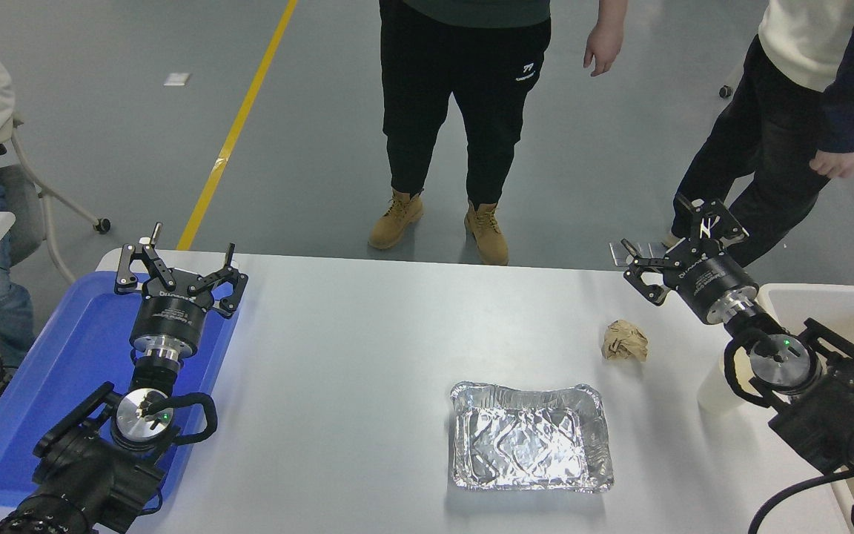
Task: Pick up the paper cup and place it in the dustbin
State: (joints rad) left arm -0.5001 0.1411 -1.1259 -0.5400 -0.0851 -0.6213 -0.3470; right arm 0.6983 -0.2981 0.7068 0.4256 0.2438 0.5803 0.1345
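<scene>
The white paper cup (715,387) stands near the table's right edge, mostly hidden behind my right wrist. The off-white dustbin (820,295) sits at the far right, cut off by the picture edge and partly covered by my right arm. My right gripper (683,241) is open and empty, raised above the table's far right corner, beyond the cup and apart from it. My left gripper (179,261) is open and empty, parked over the blue tray (71,348) at the lower left.
A crumpled brown paper ball (625,341) lies left of the cup. A silver foil tray (531,437) sits front of centre. Two people stand at the far side; a third sits at the upper left.
</scene>
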